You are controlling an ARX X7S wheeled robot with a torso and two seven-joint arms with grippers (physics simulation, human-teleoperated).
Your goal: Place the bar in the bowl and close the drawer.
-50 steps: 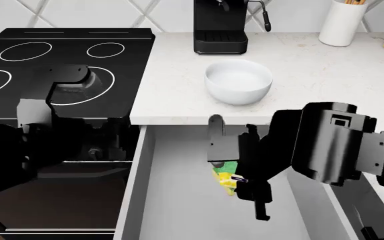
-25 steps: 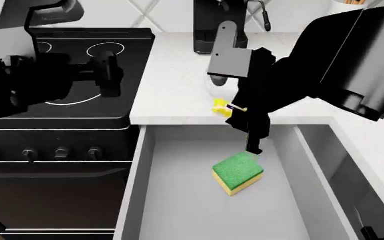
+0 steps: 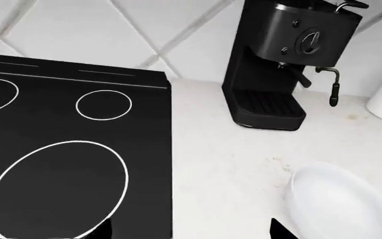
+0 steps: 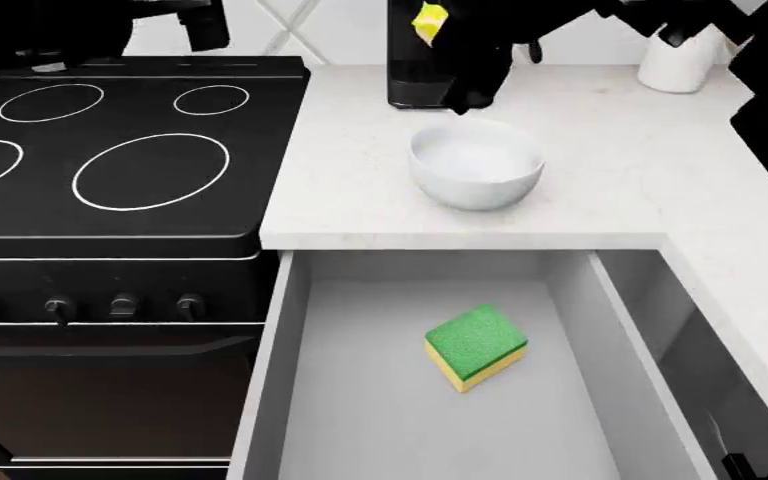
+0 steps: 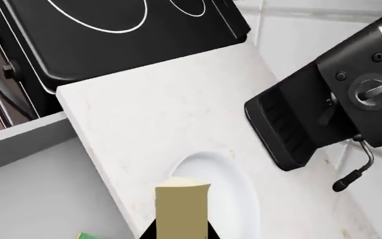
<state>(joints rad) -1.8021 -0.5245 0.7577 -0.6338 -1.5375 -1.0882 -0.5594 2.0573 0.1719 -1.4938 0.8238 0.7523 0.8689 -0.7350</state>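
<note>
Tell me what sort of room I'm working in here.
It looks like a simulated home kitchen: a black cooktop with ring-marked burners, a black espresso machine on a pale stone counter against a tiled wall, and an open drawer under the counter.

A green sponge (image 4: 476,346) lies flat. A black stove (image 4: 104,150) sits beside the white counter (image 4: 598,200). A black coffee machine (image 3: 284,59) stands on the counter.
</note>
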